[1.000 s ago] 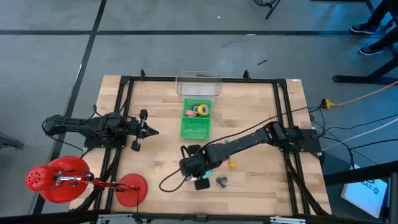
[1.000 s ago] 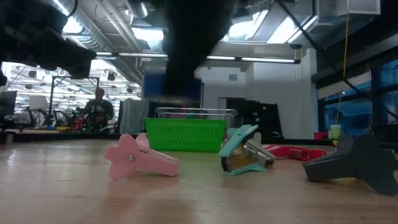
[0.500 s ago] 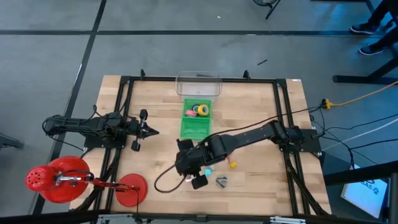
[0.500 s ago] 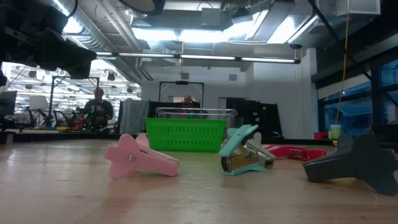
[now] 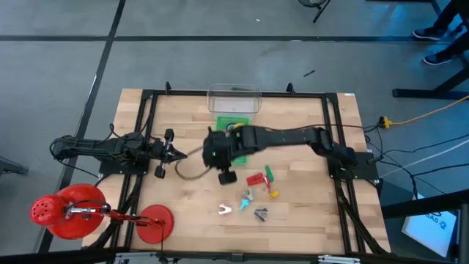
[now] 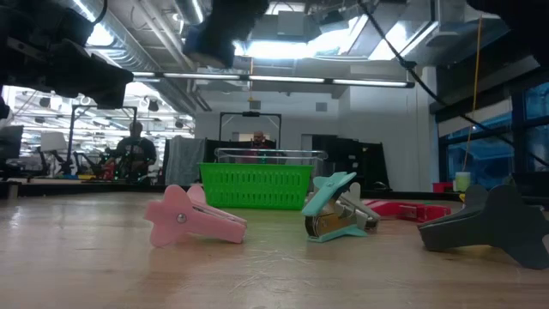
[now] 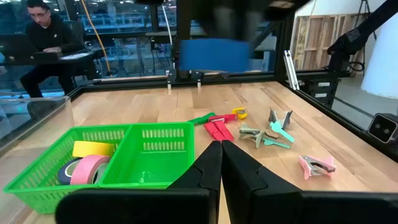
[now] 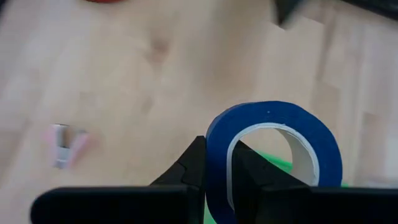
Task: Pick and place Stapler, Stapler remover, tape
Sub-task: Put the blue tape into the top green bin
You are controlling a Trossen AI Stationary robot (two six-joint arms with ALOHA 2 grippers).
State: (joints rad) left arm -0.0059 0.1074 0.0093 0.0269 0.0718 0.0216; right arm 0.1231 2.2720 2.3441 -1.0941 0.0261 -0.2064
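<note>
Right gripper [image 8: 214, 168] carries a blue tape roll [image 8: 273, 155]: jaws pinched tight on the roll's wall, one finger inside the hollow, one outside. High view puts this gripper [image 5: 218, 152] at frame centre, above the bench [image 5: 183, 213], at the lower left corner of the green basket [image 5: 233, 156]. The roll itself is hard to make out from above.

Left gripper [image 7: 221, 163] waits at the left side of the bench, jaws closed together, nothing between them.

Green basket has two compartments. In the left wrist view the lower-left one holds a yellow roll [image 7: 93, 149], a pink roll [image 7: 87, 169] and a dark blue roll [image 7: 64, 174]; the other looks bare. Clear bin [image 5: 234, 99] sits just above the basket in the high view.

Still out on the bench, lower centre of the high view: red stapler [image 5: 255, 180], teal staple remover [image 5: 245, 197], pink staple remover [image 5: 225, 211], grey staple remover [image 5: 261, 213], plus small green and yellow bits I cannot identify.

Step in hand, by my reading: transport of the blue roll to the basket. Next move calls for shifting toward the top of the high view until over the tape compartment, lowering, then releasing. Stapler and removers remain to be done.
</note>
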